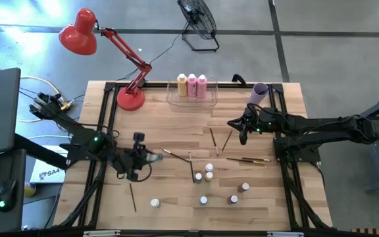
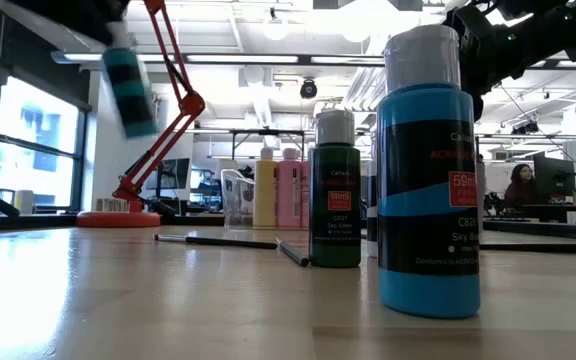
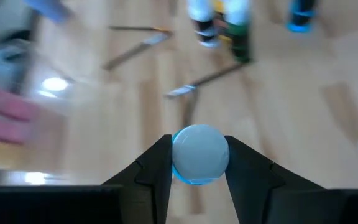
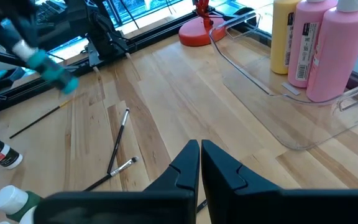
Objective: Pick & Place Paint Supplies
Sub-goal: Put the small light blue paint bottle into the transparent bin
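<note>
My left gripper (image 1: 149, 158) is shut on a tiny teal bottle with a white cap (image 3: 200, 154). It holds the bottle above the table's left middle; the bottle also shows in the low view (image 2: 128, 88) and the right wrist view (image 4: 45, 63). My right gripper (image 1: 242, 129) hangs shut and empty over the table's right half, near the bin. Three taller bottles, one yellow (image 1: 181, 84) and two pink (image 1: 197, 85), stand in the clear bin (image 1: 210, 99). Several tiny bottles (image 1: 208, 172) stand upright on the table, and thin brushes (image 1: 214, 141) lie flat on it. My left gripper pinches the tiny teal bottle between its two fingers, one on each side of it near the cap end (image 3: 191, 180). The cap faces back toward the wrist and the teal body points away past the fingertips. The bottle is lifted clear of the table and tilted.
A red desk lamp (image 1: 131, 99) stands at the far left. A lilac cup (image 1: 260, 92) is at the far right beside the bin. A blue bottle (image 2: 428, 170) and a green one (image 2: 335, 195) stand close to the low camera. Bare wood lies left of the bin.
</note>
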Motion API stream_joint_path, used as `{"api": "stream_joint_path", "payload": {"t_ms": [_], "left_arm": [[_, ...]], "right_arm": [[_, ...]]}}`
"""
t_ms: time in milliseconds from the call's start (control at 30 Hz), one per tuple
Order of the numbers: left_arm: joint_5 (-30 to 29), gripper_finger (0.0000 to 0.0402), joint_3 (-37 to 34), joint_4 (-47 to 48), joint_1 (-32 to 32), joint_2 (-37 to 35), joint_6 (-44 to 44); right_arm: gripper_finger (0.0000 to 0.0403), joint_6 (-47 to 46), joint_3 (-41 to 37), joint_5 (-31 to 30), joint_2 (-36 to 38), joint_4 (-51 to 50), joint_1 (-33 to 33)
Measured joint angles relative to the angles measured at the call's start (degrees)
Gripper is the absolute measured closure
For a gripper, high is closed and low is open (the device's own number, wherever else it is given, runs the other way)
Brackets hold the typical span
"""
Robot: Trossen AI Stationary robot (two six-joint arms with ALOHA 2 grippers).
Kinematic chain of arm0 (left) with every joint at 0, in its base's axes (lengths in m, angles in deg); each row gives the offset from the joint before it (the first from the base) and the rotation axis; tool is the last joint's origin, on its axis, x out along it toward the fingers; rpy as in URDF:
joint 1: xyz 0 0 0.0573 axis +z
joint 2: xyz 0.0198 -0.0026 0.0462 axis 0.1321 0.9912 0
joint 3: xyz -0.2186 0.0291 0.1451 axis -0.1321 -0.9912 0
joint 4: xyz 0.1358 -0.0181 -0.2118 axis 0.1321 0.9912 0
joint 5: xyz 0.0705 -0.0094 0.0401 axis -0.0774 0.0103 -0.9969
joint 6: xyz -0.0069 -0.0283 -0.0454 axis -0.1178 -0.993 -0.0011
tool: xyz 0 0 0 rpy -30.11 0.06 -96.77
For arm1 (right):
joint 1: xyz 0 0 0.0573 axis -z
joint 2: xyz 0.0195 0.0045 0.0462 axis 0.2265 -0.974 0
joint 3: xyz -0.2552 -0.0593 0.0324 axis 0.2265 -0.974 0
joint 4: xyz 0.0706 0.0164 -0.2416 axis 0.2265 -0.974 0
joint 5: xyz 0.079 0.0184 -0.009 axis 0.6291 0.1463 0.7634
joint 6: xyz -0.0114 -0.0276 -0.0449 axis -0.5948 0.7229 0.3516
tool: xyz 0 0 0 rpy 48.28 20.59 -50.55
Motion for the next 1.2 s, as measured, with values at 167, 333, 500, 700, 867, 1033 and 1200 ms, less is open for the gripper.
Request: {"api": "stream_joint_path", "payload": {"t_ms": [167, 333, 500, 700, 867, 1033, 1200], "left_arm": [[-12.7, 0.0279, 4.1, 0.2, 0.0, 0.0, 2.3], [-20.2, 0.028, 7.6, -2.2, 2.3, 0.0, 4.6], [-18.3, 0.028, 9.0, -7.6, 9.9, 0.1, 7.1], [-10.5, 0.028, 9.0, -12.8, 23.4, 1.0, 9.9], [-2.0, 0.028, 9.0, -15.9, 34.7, 1.8, 10.9], [7.1, 0.028, 9.0, -18.1, 44.2, 3.8, 10.2], [10.2, 0.028, 9.0, -19.4, 51.0, 7.6, 8.8]], "right_arm": [[0.0395, 0.0, 0.0, 0.0, 0.0, 0.0, 0.0], [0.0395, 0.4, 0.0, 0.0, 0.0, -0.1, 0.0], [0.0395, 0.8, 0.0, -0.2, 0.0, 0.0, 0.0], [0.0395, 2.0, 0.0, -0.2, 0.0, 0.0, 0.0], [0.0395, 3.4, 0.0, -0.2, 0.0, 0.0, 0.0], [0.0395, 3.4, 0.0, -0.2, 0.0, 0.0, 0.0], [0.0395, 3.4, 0.0, -0.2, 0.0, 0.0, 0.0]]}}
